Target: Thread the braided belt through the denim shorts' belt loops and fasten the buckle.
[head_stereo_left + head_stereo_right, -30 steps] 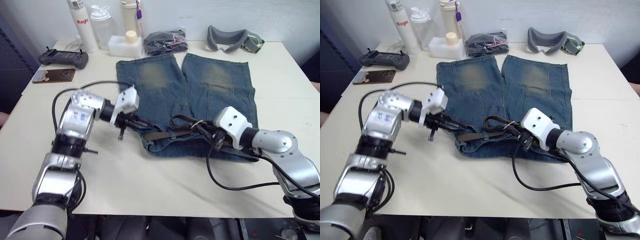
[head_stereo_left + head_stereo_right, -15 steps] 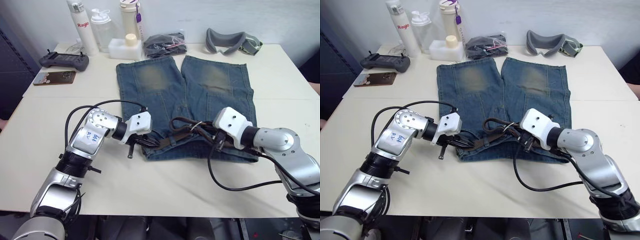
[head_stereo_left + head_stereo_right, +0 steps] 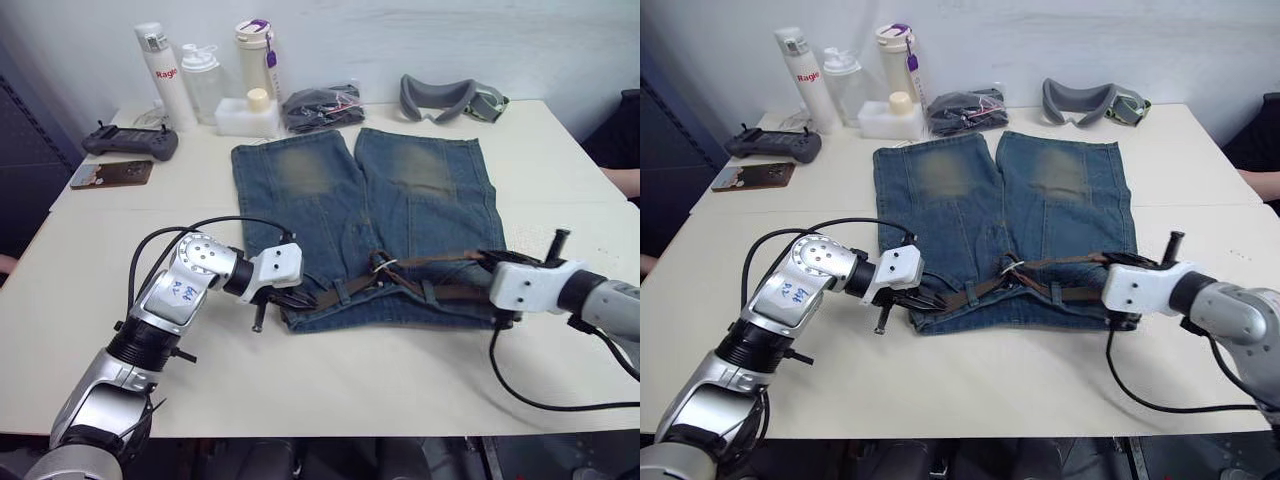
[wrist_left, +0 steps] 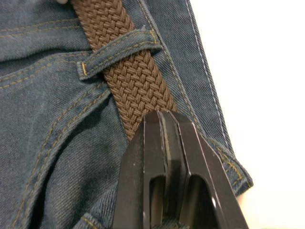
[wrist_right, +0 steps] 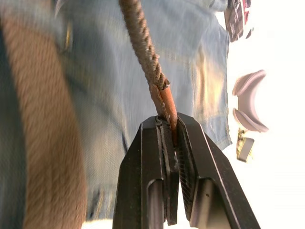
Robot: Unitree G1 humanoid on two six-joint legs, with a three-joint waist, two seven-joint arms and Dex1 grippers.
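The denim shorts [image 3: 330, 200] lie flat, waistband toward me. The braided belt [image 4: 128, 71] runs along the waistband and passes under a belt loop [image 4: 119, 50]. My left gripper [image 3: 298, 297] is at the waistband's left end, shut on the belt [image 3: 345, 290]. The silvery buckle [image 3: 381, 266] sits near the middle of the waistband. From there the strap stretches right to my right gripper [image 3: 488, 262]. In the right wrist view that gripper [image 5: 169, 121] is shut on the belt's reddish-brown leather tip [image 5: 164, 102].
Along the back edge stand bottles [image 3: 155, 60], a white container [image 3: 245, 115], a black bundle [image 3: 320, 105] and a grey goggle strap [image 3: 445, 97]. A game controller [image 3: 130, 140] and a phone [image 3: 110, 173] lie at the back left. A person's hand [image 3: 620, 178] shows at the right edge.
My right gripper has pulled right with the belt tip, drawing the strap straight over the waistband. My left gripper came down to the waistband's left end and stayed there. The camera has shifted.
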